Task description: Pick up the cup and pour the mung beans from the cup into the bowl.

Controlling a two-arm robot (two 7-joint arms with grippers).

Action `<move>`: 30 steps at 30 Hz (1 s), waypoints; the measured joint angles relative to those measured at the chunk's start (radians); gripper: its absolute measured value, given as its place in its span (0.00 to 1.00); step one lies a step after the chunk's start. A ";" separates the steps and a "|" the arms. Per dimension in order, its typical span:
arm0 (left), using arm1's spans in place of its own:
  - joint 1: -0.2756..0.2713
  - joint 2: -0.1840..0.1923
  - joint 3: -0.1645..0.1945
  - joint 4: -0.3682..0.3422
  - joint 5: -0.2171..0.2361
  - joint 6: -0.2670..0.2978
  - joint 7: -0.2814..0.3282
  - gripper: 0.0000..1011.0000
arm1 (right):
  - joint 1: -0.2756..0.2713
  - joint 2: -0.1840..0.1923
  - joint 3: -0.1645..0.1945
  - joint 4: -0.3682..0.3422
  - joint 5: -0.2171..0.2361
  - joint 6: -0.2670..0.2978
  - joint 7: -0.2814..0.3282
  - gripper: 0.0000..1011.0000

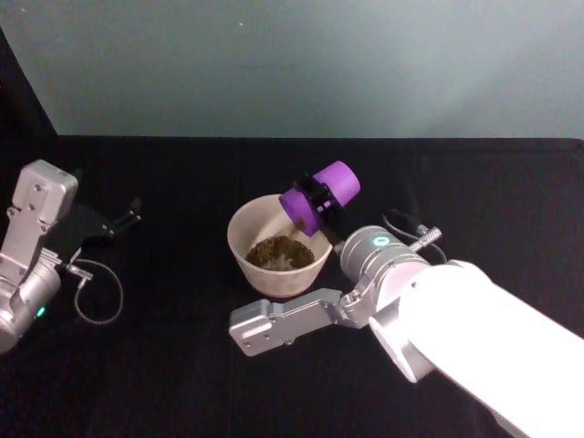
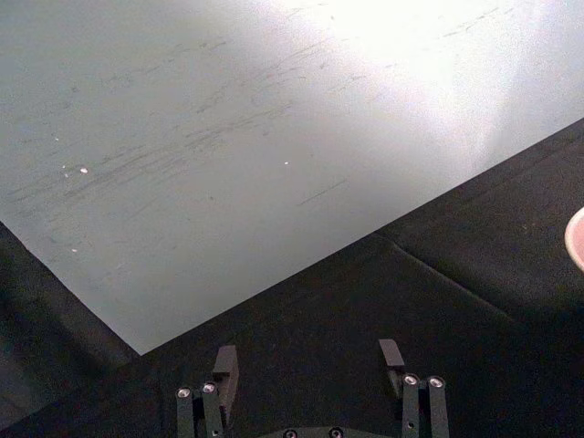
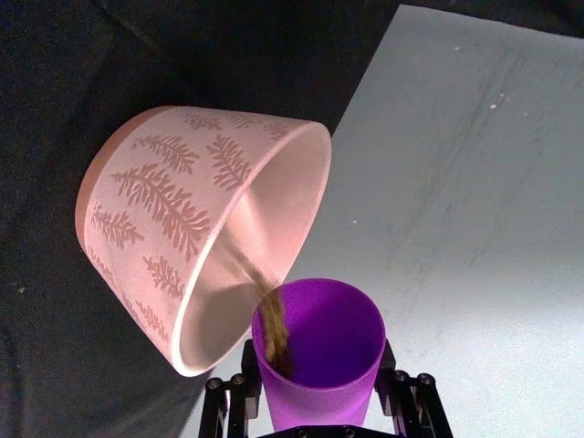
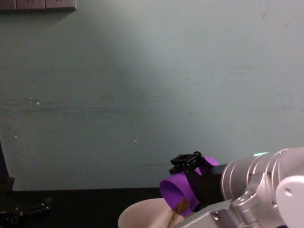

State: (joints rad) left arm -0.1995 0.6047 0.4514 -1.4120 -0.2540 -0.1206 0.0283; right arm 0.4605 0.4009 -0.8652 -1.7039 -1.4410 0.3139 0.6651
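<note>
My right gripper (image 1: 321, 198) is shut on the purple cup (image 1: 319, 194) and holds it tipped on its side above the far right rim of the bowl (image 1: 239, 245). A thin stream of mung beans (image 3: 265, 306) runs from the cup's mouth into the bowl, where a brownish heap (image 1: 279, 253) lies. In the right wrist view the cup (image 3: 319, 356) sits between the fingers (image 3: 401, 401), and the bowl (image 3: 155, 201) shows a leaf pattern on its side. In the chest view the tilted cup (image 4: 180, 190) hangs over the bowl's rim (image 4: 142, 211). My left gripper (image 1: 123, 217) rests open at the table's left.
The table is covered with a black cloth (image 1: 164, 365). A pale wall (image 1: 292, 64) stands right behind it. A loose cable (image 1: 96, 297) loops by the left arm. My right forearm (image 1: 301, 319) lies across the table in front of the bowl.
</note>
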 joint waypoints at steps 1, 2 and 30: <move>0.000 0.000 0.000 0.000 0.000 0.000 0.000 0.99 | 0.000 0.000 0.000 0.000 0.000 0.000 0.000 0.72; 0.000 0.000 0.000 0.000 0.000 0.000 0.000 0.99 | 0.002 0.000 -0.006 0.000 -0.015 0.000 0.004 0.72; 0.000 0.000 0.000 0.000 0.000 0.000 0.000 0.99 | -0.027 -0.003 0.001 -0.018 -0.088 -0.013 -0.047 0.72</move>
State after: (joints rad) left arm -0.1995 0.6047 0.4514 -1.4120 -0.2539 -0.1205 0.0283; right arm 0.4339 0.3981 -0.8641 -1.7219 -1.5293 0.3012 0.6182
